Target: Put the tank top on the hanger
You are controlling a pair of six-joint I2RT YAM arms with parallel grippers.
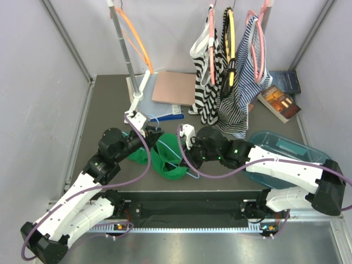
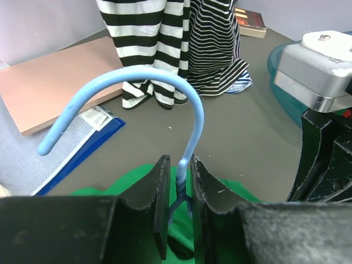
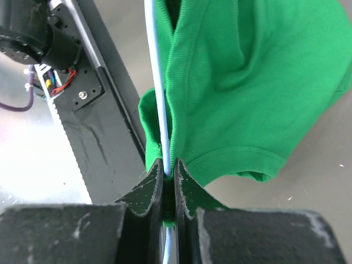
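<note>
A dark grey table (image 1: 104,110) carried everything. At the back lay a pinkish-brown board (image 1: 173,88), beside a white stand base (image 1: 137,93), with a blue-edged mesh sheet (image 1: 160,113) just in front. A brown book (image 1: 280,103) and a dark blue book (image 1: 287,81) sat rear right. A teal translucent tray (image 1: 286,144) lay nearer. A green tank top (image 1: 165,162) was bunched front centre.

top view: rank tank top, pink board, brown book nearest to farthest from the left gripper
1. tank top, beside the left gripper, on its near side
2. pink board, behind it toward the back wall
3. brown book, far right at the back
</note>
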